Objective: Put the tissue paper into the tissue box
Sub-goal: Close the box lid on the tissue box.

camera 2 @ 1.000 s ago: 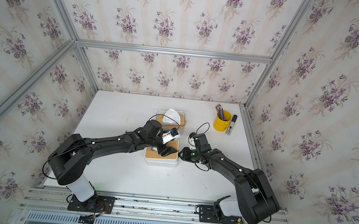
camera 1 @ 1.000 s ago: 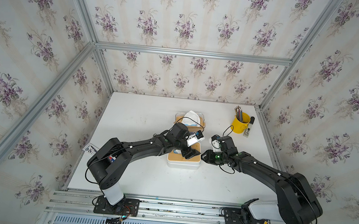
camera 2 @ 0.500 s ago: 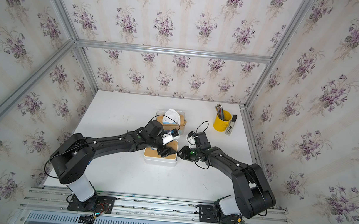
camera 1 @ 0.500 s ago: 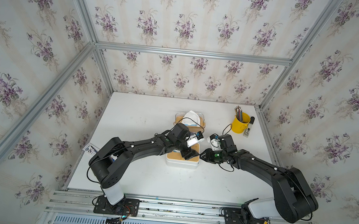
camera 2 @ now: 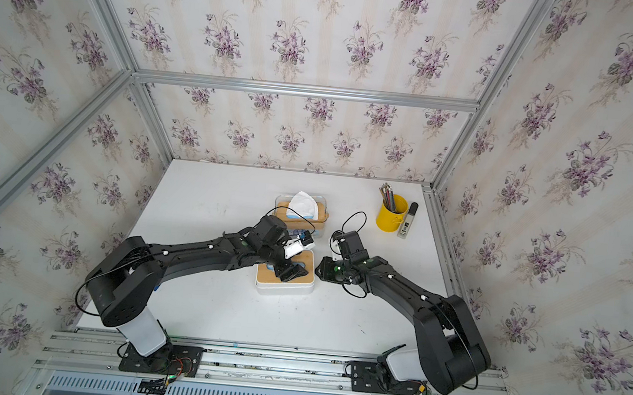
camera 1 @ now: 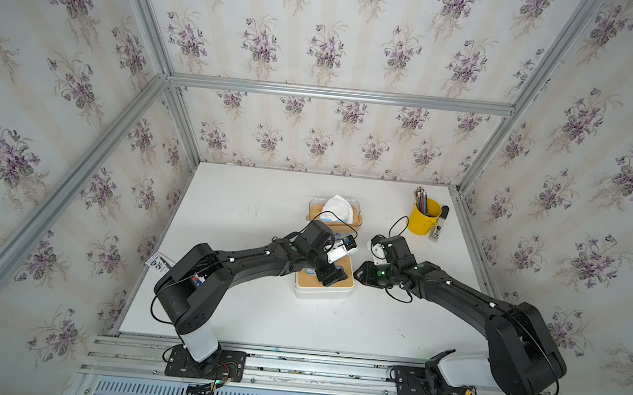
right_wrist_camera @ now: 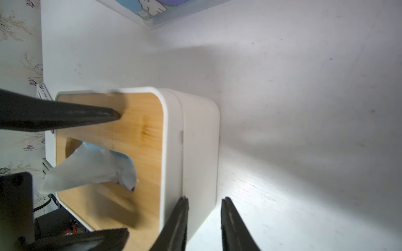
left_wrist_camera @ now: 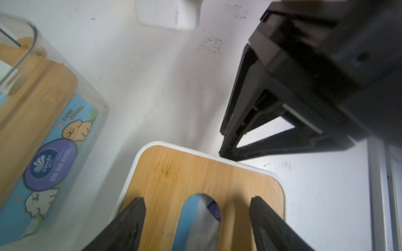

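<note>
The white tissue box with a bamboo lid stands mid-table in both top views. White tissue paper sticks up out of the lid's slot, and it shows blurred in the right wrist view. My left gripper hovers open over the lid, one finger on each side of the slot, holding nothing. My right gripper sits low against the box's right wall. Its jaws are a narrow gap apart and grip nothing.
A clear container with a bamboo lid, a blue tissue pack and a tissue on top stands just behind the box. A yellow pencil cup and a marker are at the back right. A small card lies at the table's left edge.
My right gripper has barely moved beside the box's right wall. The left gripper stays over the lid with its jaws slightly wider.
</note>
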Tool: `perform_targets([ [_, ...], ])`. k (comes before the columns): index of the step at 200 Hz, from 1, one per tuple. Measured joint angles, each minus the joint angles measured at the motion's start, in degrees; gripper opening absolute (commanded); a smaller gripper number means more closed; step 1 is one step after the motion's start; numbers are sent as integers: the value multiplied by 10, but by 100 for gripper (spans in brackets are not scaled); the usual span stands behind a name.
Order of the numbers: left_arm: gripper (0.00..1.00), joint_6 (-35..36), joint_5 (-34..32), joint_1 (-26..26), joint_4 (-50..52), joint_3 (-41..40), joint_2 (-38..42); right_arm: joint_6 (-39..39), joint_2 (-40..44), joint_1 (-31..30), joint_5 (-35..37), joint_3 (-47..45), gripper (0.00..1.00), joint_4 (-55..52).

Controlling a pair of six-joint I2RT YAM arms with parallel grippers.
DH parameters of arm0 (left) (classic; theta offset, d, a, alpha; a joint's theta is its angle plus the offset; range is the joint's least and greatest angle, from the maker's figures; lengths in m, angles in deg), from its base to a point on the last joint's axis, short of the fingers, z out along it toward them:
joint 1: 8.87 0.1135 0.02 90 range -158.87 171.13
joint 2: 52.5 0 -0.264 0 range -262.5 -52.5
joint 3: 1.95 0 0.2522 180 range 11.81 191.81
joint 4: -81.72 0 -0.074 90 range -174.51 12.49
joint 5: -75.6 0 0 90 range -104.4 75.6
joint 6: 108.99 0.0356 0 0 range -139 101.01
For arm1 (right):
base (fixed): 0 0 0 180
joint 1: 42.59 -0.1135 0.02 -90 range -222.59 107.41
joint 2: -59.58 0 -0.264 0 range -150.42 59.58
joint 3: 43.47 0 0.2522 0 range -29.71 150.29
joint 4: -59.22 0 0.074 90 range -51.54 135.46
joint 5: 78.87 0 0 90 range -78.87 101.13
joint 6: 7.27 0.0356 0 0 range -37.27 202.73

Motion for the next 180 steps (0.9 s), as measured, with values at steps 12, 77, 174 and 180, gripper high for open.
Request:
perform_targets([
  [12,85,-21,0,0,14,5,5,1,14,7,-15,-3,36,-5],
  [77,91,-117,-37,12,50,-22,131,-25,73,19,-37,18,48,-21],
  [174,86,-278,-105,123,138,-147,220,-45,-8,-38,-14,25,49,6],
  [180,85,-281,-104,125,138,-149,216,-47,-12,-40,-19,24,49,6],
])
